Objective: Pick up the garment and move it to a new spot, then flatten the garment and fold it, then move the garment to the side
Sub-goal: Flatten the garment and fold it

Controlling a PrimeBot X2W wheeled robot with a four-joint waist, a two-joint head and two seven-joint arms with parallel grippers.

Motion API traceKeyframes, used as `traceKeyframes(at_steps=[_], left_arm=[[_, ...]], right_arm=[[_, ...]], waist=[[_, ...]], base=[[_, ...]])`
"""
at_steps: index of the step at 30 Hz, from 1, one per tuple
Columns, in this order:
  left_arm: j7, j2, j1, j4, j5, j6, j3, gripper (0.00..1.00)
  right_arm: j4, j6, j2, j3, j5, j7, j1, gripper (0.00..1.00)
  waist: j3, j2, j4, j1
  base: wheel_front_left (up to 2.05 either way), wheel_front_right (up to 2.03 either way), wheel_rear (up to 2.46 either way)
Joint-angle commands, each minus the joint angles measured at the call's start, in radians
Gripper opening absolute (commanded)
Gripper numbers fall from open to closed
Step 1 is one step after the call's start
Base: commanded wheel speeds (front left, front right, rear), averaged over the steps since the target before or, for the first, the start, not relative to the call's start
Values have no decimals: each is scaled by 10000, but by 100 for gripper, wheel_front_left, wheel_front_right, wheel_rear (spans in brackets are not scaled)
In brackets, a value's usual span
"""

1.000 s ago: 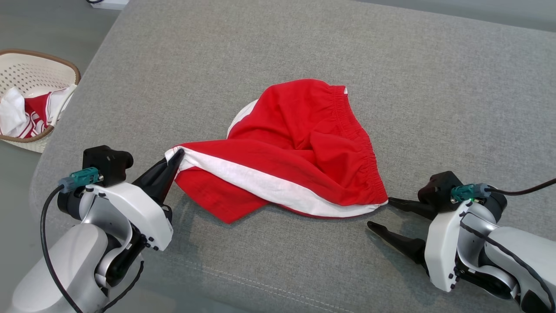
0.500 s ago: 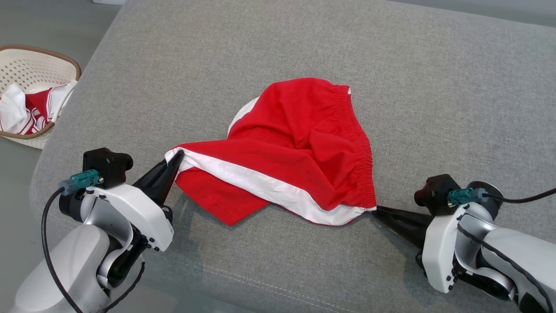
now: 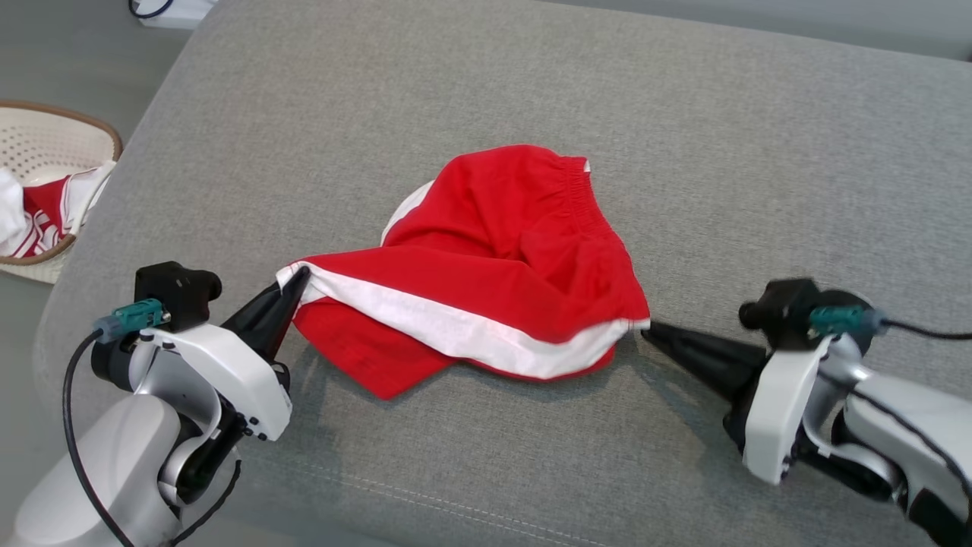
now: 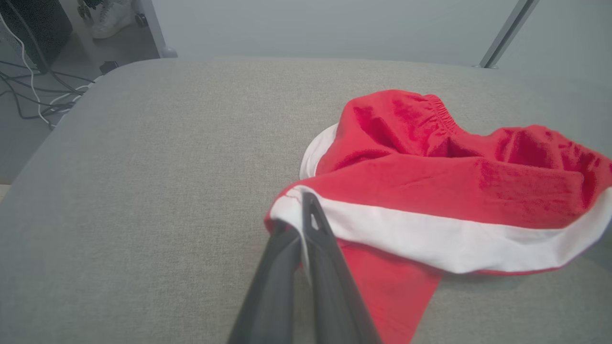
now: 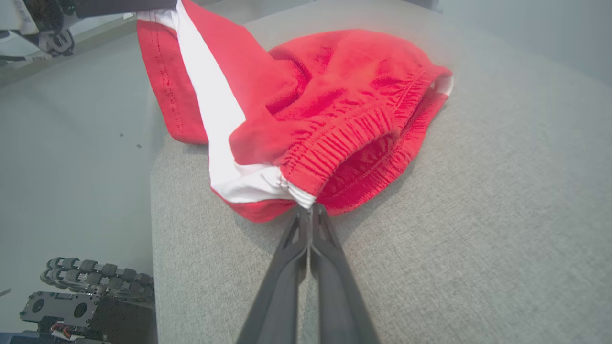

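Observation:
The garment [image 3: 501, 266] is a pair of red shorts with a white side stripe and an elastic waistband, lying crumpled in the middle of the grey cushion [image 3: 486, 99]. My left gripper [image 3: 298, 279] is shut on the white-edged corner at the garment's left; in the left wrist view the garment [image 4: 430, 191] has its hem pinched between the fingers [image 4: 311, 224]. My right gripper [image 3: 645, 328] is shut on the garment's right corner, where stripe and waistband meet. In the right wrist view the garment [image 5: 311, 110] is raised a little off the cushion at that gripper [image 5: 308, 208].
A white perforated basket [image 3: 45, 137] holding red and white clothes stands off the cushion's left edge. The cushion's front edge runs beneath the left arm. Cables and a white box [image 3: 171, 9] lie on the floor beyond the far left corner.
My right gripper moved in from the right and shut on the garment's right corner, then lifted it slightly. The left gripper kept its hold. The head camera shifted a little.

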Motion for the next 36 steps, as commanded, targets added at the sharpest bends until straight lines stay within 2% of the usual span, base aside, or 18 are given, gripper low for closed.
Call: traceKeyframes(at_steps=[1, 11, 18, 23, 27, 31, 36], left_arm=[[34, 526, -631, -248, -61, -97, 458, 0], [916, 1081, -2143, -1011, -240, -469, 713, 0], [1676, 1072, -3977, -953, -375, -838, 591, 0], [1155, 894, -5457, -174, -330, -988, 620, 0], [417, 747, -5788, 291, -581, -1025, 544, 0], [352, 885, -4745, 18, -1540, -1031, -16, 0], [1259, 1606, -2831, -690, -3097, -1033, -606, 0]], right_arm=[[-159, -2, -206, -101, 230, -319, -132, 0], [-320, -2, -278, -316, 2195, -1404, -1908, 0], [57, -2, -147, -703, 3254, -1565, -3064, 0], [991, -2, 409, -857, 3815, -1554, -4193, 0], [1206, -2, 699, -891, 4378, -1511, -4731, 0], [273, -2, 282, -460, 5120, -611, -4220, 0], [-1218, -2, -872, -160, 6040, 1466, -2638, 0]], waist=[[-106, 0, -149, 0], [-497, 0, -948, 0], [-602, 0, -1685, 0], [-508, 0, -2206, 0], [-515, 0, -2399, 0], [-686, 0, -2412, 0], [-1060, 0, -2326, 0]], base=[[0, 0, 0], [0, 0, 0], [0, 0, 0], [0, 0, 0], [0, 0, 0], [0, 0, 0], [0, 0, 0]])
